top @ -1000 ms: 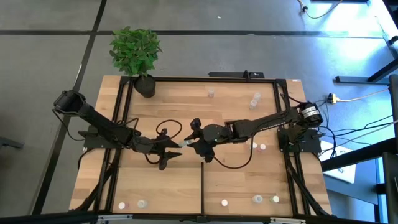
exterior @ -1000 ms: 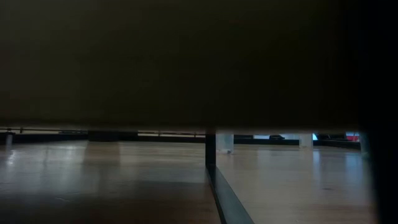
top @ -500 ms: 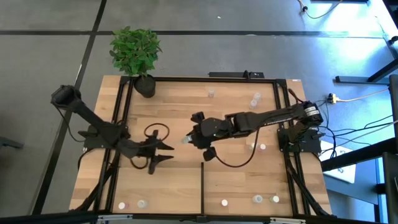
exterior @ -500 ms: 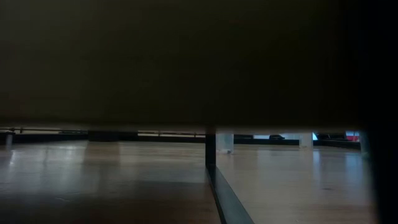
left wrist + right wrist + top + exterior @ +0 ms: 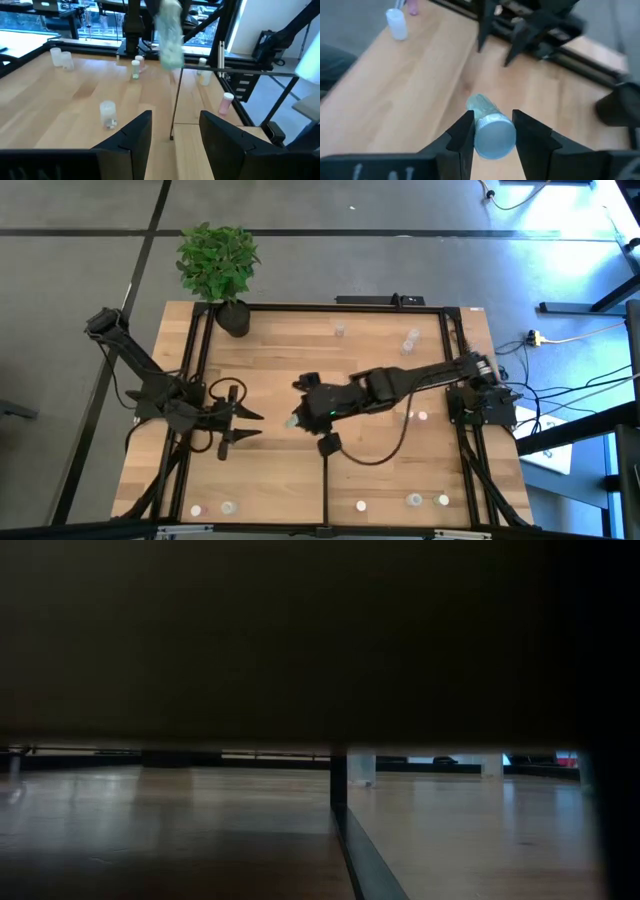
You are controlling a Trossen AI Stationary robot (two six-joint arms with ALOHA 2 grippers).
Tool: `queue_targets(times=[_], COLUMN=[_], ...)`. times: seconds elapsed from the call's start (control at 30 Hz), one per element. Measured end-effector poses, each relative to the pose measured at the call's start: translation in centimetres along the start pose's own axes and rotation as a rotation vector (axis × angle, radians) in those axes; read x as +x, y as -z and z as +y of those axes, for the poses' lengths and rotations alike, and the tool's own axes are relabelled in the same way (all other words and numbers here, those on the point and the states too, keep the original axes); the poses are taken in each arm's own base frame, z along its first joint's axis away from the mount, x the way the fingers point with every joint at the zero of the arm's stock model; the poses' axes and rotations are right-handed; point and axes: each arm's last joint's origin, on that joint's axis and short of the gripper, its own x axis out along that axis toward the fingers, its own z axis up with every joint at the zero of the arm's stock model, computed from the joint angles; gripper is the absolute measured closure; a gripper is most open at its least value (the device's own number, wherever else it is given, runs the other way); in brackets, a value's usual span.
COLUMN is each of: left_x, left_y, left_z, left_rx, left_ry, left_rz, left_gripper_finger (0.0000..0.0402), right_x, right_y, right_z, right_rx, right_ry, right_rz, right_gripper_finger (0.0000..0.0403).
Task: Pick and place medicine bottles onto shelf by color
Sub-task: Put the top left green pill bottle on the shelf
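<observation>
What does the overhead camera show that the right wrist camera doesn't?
Only the high view shows the plant, the shelf whole, and bottles along its far and near rails. Only the right wrist view shows, close up, the right gripper shut on a bottle with a pale cap. Both show the left gripper, open, and that held bottle.

Over the last second the two grippers, which met near the middle of the shelf, have drawn apart. The left gripper has pulled back toward the left rail, fingers spread and empty. The right gripper has kept the clear medicine bottle pinched between its fingers and, after first lifting away from the meeting point, has swung to just above the short black divider bar.
</observation>
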Motion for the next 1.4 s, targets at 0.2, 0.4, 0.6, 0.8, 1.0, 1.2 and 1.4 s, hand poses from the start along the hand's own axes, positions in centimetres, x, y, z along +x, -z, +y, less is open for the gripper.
queue_targets(times=[0.2, 0.4, 0.6, 0.8, 1.0, 1.2, 1.4], left_x=[-0.3, -0.6, -0.9, -0.9, -0.9, -0.9, -0.9], left_y=[0.0, 0.0, -0.1, 0.1, 0.2, 0.2, 0.3], left_z=[-0.2, -0.4, -0.5, -0.4, -0.4, -0.4, -0.3], left_rx=[0.001, 0.005, 0.013, 0.027, 0.031, 0.007, -0.011], left_ry=[-0.003, 0.007, 0.015, 0.009, 0.007, 0.006, 0.004], left_rz=[-0.008, -0.010, -0.016, 0.000, 0.006, 0.007, 0.011], left_gripper_finger=[0.0244, 0.0244, 0.0243, 0.0243, 0.0243, 0.0243, 0.0243], right_x=[2.2, 5.0, 7.2, 8.8, 9.3, 8.4, 4.4], right_y=[-1.4, -0.8, -0.2, -0.1, -0.2, -0.6, -1.2], right_z=[0.1, 1.3, 2.9, 4.9, 5.3, 4.8, 3.9], right_rx=[0.062, 0.026, -0.028, -0.135, -0.199, -0.205, -0.202], right_ry=[-0.072, -0.114, -0.144, -0.170, -0.161, -0.069, -0.024], right_rz=[0.074, 0.121, 0.149, 0.128, 0.104, 0.120, 0.152], right_gripper_finger=[0.0280, 0.0280, 0.0280, 0.0280, 0.0280, 0.0280, 0.0280])
